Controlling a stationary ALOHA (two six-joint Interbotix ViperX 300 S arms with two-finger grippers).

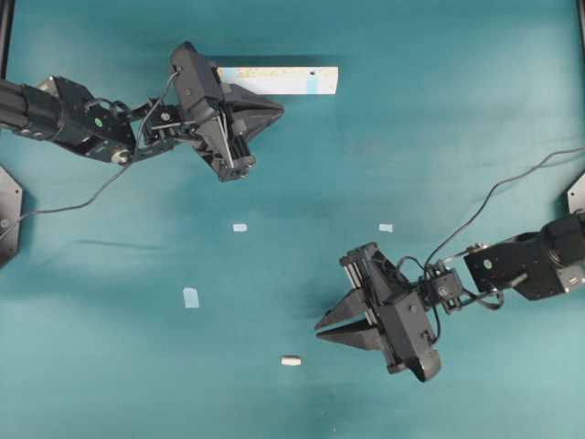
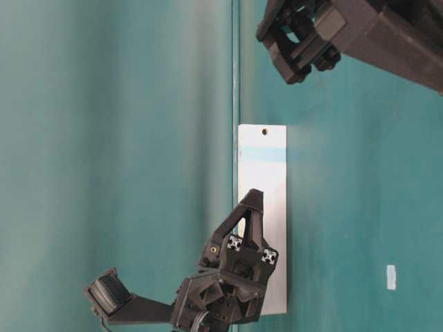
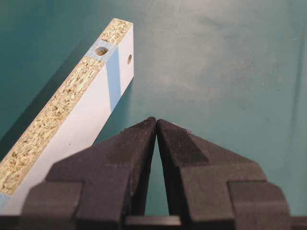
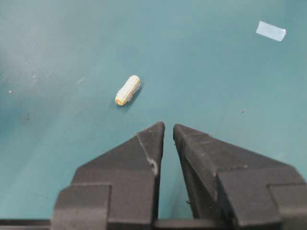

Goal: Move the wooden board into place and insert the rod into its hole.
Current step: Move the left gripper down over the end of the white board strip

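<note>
The wooden board (image 1: pixel 291 80) lies at the back of the table, its blue-taped end to the right. In the left wrist view the board (image 3: pixel 81 115) runs away to the left, and the hole (image 3: pixel 101 51) shows dark in the taped speckled edge. My left gripper (image 3: pixel 156 120) is shut and empty, its tips just in front of the board's long side (image 1: pixel 279 109), apart from it. The rod (image 1: pixel 291 360) lies loose near the front edge. My right gripper (image 4: pixel 168 127) is shut down to a thin slit, holding nothing, with the rod (image 4: pixel 127 90) a short way ahead and to the left.
Three small pale-blue tape squares lie flat on the teal cloth: one left of middle (image 1: pixel 191 297), one at centre (image 1: pixel 239 228), one to the right (image 1: pixel 386 228). Cables trail from both arms. Dark mounts stand at the left and right table edges.
</note>
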